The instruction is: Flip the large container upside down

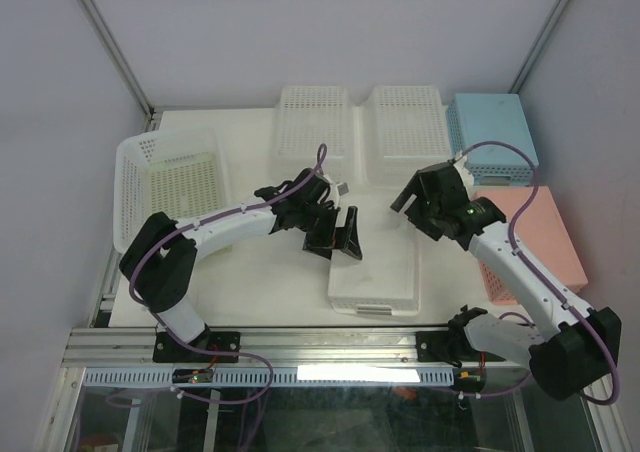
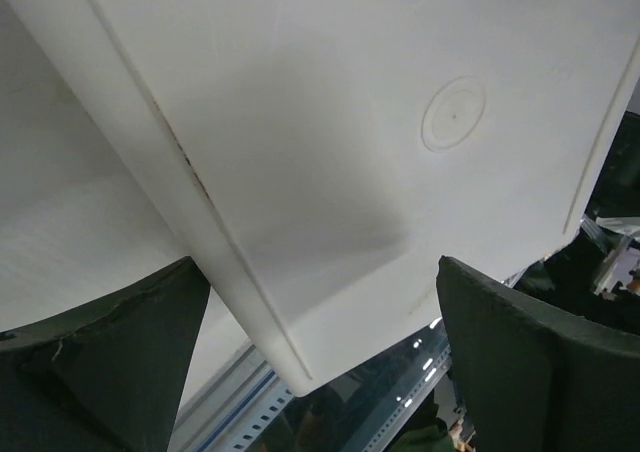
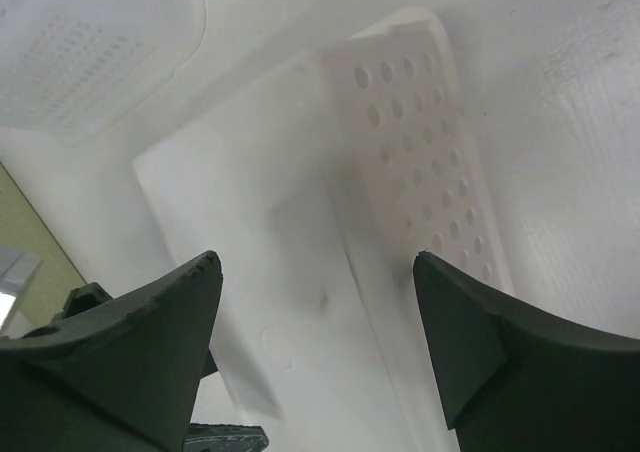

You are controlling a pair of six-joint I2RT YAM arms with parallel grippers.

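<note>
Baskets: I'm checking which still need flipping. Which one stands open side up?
The large container at far left, white and perforated: it alone shows its hollow interior, rim up.

Large container (image 1: 180, 184) at table (image 1: 255, 284) left edge (well apart from basket (image 1: 385, 270) front-centre).

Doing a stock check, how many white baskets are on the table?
4: the large container at the left edge, the back-left perforated basket and back-right perforated basket side by side at the rear, the solid-based basket near centre. None looks hidden.

A blue basket (image 1: 490, 137) lies just beside a pink basket (image 1: 540, 244).
</note>
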